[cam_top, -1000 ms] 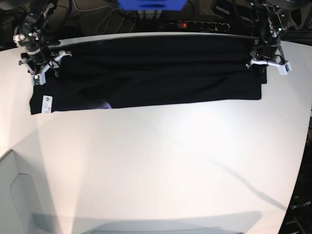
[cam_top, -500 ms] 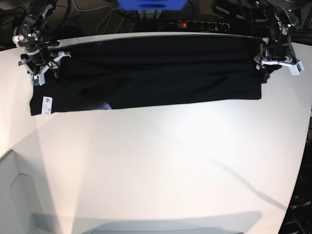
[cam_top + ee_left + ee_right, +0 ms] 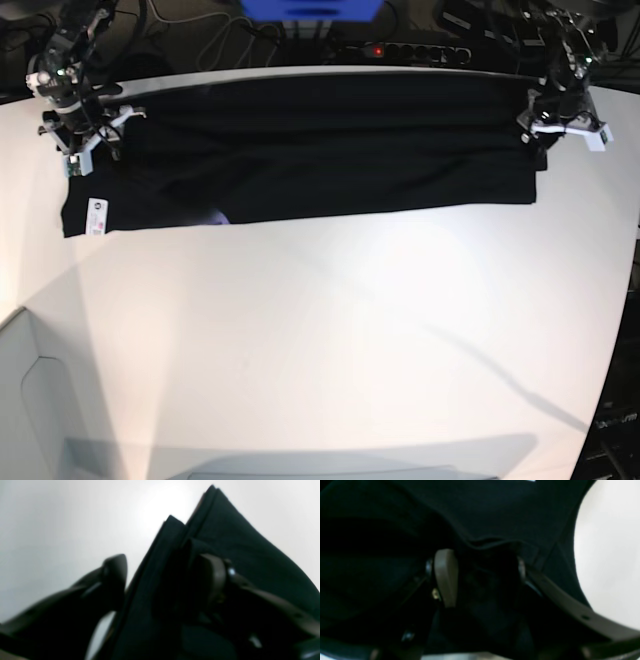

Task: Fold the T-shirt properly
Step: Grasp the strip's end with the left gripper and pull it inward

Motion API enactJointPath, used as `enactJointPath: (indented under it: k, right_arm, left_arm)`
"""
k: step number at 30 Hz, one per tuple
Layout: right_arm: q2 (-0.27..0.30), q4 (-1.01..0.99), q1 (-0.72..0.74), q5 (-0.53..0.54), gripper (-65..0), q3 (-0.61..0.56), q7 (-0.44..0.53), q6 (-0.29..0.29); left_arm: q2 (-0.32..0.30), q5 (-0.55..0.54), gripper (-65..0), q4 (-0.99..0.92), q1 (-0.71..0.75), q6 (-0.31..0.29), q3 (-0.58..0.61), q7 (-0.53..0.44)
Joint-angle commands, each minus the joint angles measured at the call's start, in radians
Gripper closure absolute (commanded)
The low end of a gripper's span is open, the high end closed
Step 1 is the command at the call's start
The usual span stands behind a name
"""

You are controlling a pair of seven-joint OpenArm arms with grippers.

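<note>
Cloth count: one T-shirt, left hand released, right hand spread astride it.

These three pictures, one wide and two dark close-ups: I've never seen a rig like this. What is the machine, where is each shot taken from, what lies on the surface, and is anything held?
The machine is a robot with two arms, each ending in a two-fingered gripper. The wide picture comes from a fixed camera looking down at a white table. The two close-ups come from cameras mounted on the wrists, looking along the fingers.

A black T-shirt lies along the table's far edge as a long band, with a small white label near one end.

In the wide view the left gripper is on the picture's right, at one end of the shirt; the right gripper is at the other end. Both wrist views show the fingers standing apart with black cloth between them, not pinched shut. So neither looks firmly clamped on the shirt.
</note>
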Motion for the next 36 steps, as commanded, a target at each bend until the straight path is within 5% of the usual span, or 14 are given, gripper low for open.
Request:
enactJointPath:
  k: [1, 6, 19, 29, 36]
  right_arm:
    - [0.010, 0.014, -0.003, -0.006, -30.2, 0.002, -0.010, 0.007]
    - [0.008, 0.014, -0.003, -0.006, -30.2, 0.002, -0.010, 0.007]
    - [0.007, 0.009, 0.020, -0.008, -30.2, 0.002, -0.011, 0.007]
    - [0.005, 0.013, 0.035, -0.008, -30.2, 0.004, -0.016, 0.007]
    - [0.005, 0.014, 0.035, -0.008, -30.2, 0.004, -0.016, 0.007]
  left_arm:
    - [-0.002, 0.008, -30.7, -0.013, 0.008, 0.010, 0.002, 0.048]
    - [-0.002, 0.008, 0.0, -0.043, -0.044, 0.010, 0.002, 0.059]
    - [-0.033, -0.001, 0.0, 0.052, -0.130, 0.010, 0.002, 0.059]
    - [0.050, 0.008, 0.0, 0.380, -0.081, 0.010, 0.039, 0.059]
    - [0.045, 0.010, 0.0, 0.345, -0.074, 0.010, 0.067, 0.050]
